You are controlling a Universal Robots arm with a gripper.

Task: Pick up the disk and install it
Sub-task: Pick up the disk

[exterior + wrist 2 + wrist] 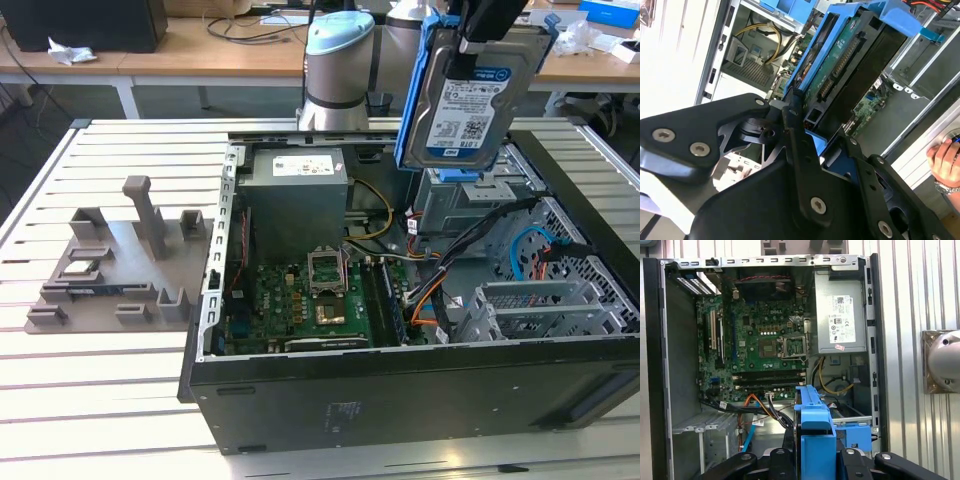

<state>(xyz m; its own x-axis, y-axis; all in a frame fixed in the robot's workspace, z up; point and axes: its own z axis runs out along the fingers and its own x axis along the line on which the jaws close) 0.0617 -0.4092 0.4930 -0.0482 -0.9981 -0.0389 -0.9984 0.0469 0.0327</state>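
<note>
claw: my claw [470, 55] is clamped tight on the disk [468, 105], pinching it near its top end

disk: hanging on edge in the air, with the white-and-blue label facing the exterior view and the blue bracket [815, 435] wrapped round it. In the second wrist view I'm looking at its green circuit-board side

where: over the open computer case [400, 400], at the end on the exterior view's right, just above the metal drive cage [465, 205]. Honestly can't tell if the bottom edge is touching anything

case: lying on its side on the slatted desk [100, 400], lid off, with the motherboard [300, 300] and grey power supply [297, 190] in plain sight

cables: orange and black ones run loose between the motherboard and the cage

other stuff: a grey fixture [120, 265] on the desk off to the exterior view's left, well apart from the disk

also: a person's hand [944, 160] with a wristwatch shows in the second wrist view
</note>
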